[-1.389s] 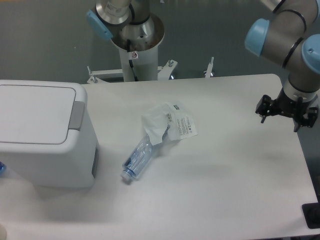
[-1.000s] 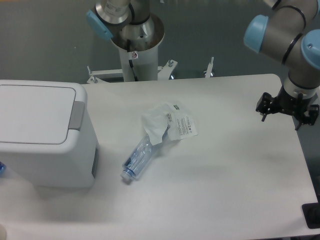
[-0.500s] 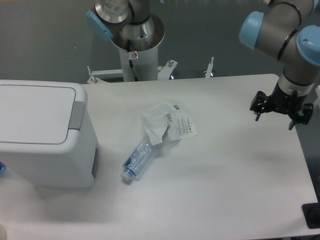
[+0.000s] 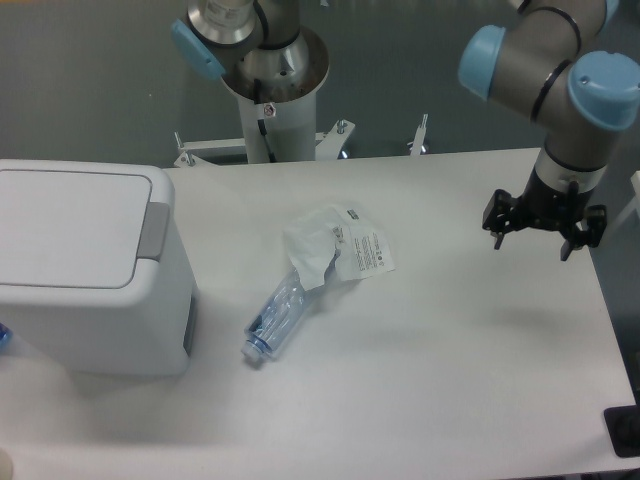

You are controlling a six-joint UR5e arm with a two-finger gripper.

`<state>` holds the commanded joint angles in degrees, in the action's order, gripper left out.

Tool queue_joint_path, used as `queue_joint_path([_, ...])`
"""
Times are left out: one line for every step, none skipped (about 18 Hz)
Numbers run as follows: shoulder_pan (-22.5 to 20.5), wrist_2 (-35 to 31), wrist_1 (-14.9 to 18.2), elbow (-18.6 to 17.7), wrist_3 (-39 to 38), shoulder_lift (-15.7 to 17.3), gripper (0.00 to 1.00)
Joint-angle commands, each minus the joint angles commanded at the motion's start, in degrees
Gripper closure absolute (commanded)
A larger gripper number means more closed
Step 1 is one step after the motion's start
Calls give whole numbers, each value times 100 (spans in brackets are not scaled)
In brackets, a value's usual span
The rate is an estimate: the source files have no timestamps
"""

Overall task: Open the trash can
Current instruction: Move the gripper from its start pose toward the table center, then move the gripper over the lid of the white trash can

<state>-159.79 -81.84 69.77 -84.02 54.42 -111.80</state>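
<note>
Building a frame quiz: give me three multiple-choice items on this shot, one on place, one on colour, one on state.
1. Where is the trash can?
A. left end of the table
B. right end
C. on the floor

2. What colour is the push tab?
A. blue
B. grey
C. red

3. How is the lid?
A. lifted
B. removed
C. shut flat

Answers:
1 A, it stands at the left edge of the table.
2 B, grey against the white body.
3 C, it lies flush, and the gripper, jaws apart, is far right.

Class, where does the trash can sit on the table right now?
The trash can sits at the table's left edge, lid closed, with the crushed bottle just to its right.
</note>
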Motion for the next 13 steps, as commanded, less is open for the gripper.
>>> queue_joint_path([88, 115, 123, -27, -72, 0, 0])
queue_joint_path([167, 220, 159, -1, -116, 9, 0])
queue_joint_path([203, 378, 186, 17, -203, 9, 0])
queue_joint_path([203, 623, 186, 17, -309, 9, 0])
queue_joint_path([238, 843, 195, 0, -544, 70, 0])
queue_joint_path([290, 976, 212, 8, -782, 184, 0])
queue_joint_path([352, 1047, 265, 0, -967, 237, 0])
queue_joint_path([492, 1100, 326, -1, -1117, 246, 0])
queue_joint_path([650, 1135, 405, 8, -1275, 264, 0])
queue_joint_path([791, 1153, 467, 8, -1433, 299, 0])
queue_joint_path([940, 1188, 502, 8, -1626, 395, 0])
queue_joint_path([1107, 1319, 502, 17, -1924, 483, 0])
queue_joint_path([1178, 1546, 494, 17, -2214, 553, 0])
